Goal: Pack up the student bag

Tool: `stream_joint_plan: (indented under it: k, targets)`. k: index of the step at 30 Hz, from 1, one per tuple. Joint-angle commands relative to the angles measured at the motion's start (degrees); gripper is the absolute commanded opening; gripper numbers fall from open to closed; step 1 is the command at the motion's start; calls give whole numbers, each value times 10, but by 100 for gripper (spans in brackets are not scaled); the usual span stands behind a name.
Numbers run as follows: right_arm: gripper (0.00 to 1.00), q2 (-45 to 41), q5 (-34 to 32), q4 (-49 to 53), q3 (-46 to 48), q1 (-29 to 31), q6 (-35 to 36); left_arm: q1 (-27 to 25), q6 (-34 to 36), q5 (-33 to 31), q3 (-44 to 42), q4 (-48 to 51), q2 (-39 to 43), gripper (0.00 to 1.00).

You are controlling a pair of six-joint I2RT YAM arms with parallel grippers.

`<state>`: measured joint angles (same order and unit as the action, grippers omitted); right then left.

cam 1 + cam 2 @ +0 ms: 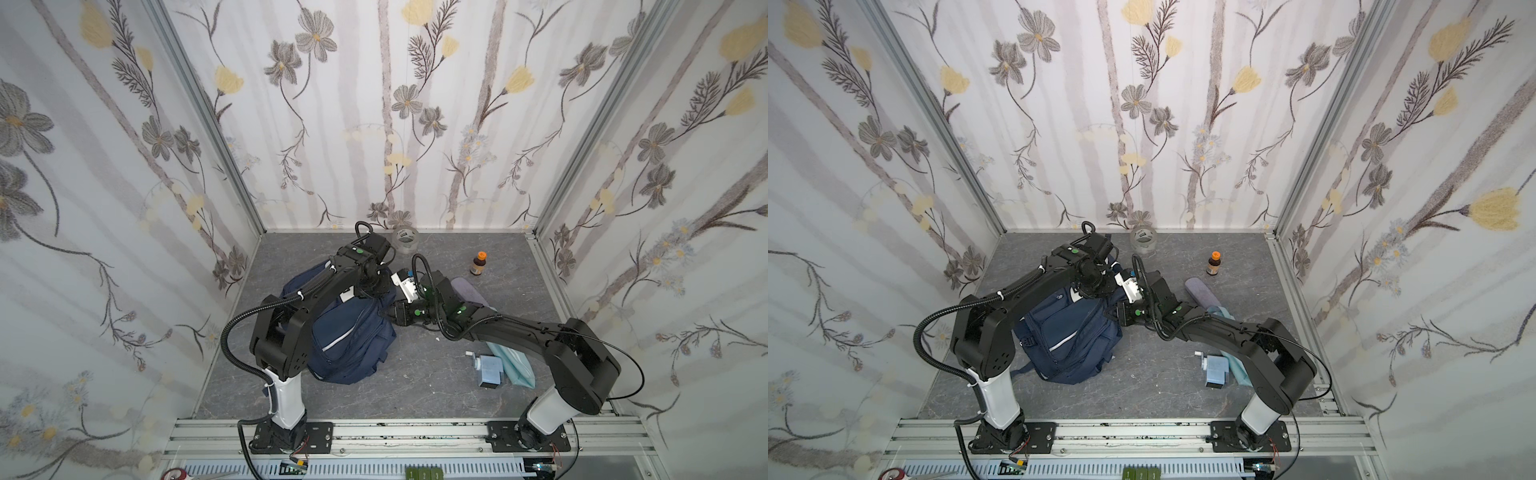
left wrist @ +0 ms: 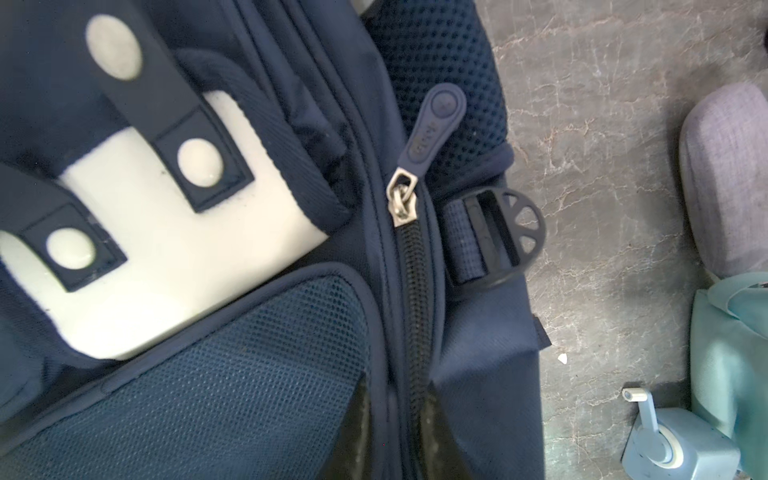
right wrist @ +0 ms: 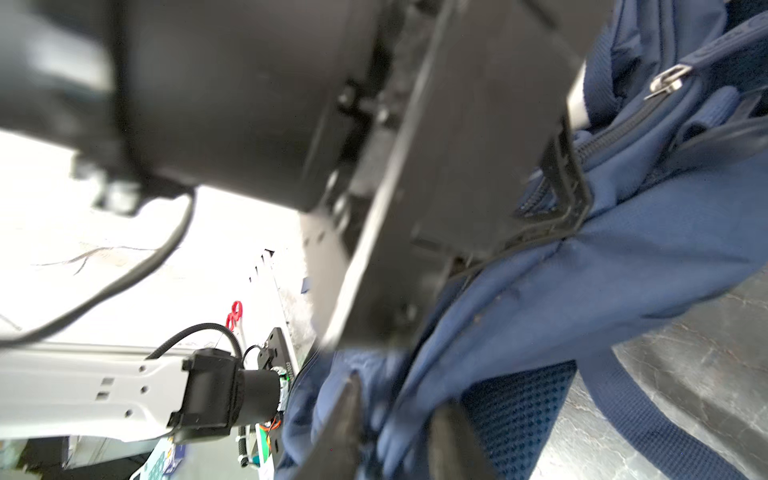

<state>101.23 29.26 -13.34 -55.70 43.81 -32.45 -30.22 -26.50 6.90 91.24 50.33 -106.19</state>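
Student bag [image 1: 353,340] — navy backpack w/ white patches, stripe trim — lies slumped, front up, left of centre. Side zip [image 2: 415,299] teeth sit meshed.

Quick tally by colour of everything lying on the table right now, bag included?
Navy: 1, the student bag
Light blue or teal: 2, the crank sharpener and the teal folder
Grey-lilac: 1, the pouch
Brown with an orange cap: 1, the small bottle
Clear: 1, the tape roll
Total: 6
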Motion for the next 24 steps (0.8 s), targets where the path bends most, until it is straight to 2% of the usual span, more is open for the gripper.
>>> stream_joint_plan:
  k: [1,7,15,20,24]
  targets:
    - [53,-17,-18,-55,26,-19,40,10,25,19,-6,11,22,0]
    - [54,-38,19,-69,74,-73,119,30,100,51,-5,27,59,0]
    - [49,-22,23,-68,54,-90,304,46,191,86,-8,44,120,0]
    - [39,0,48,-70,34,-91,433,53,202,99,-28,40,149,0]
    - [28,32,56,-45,2,-90,486,53,190,108,-41,29,153,0]
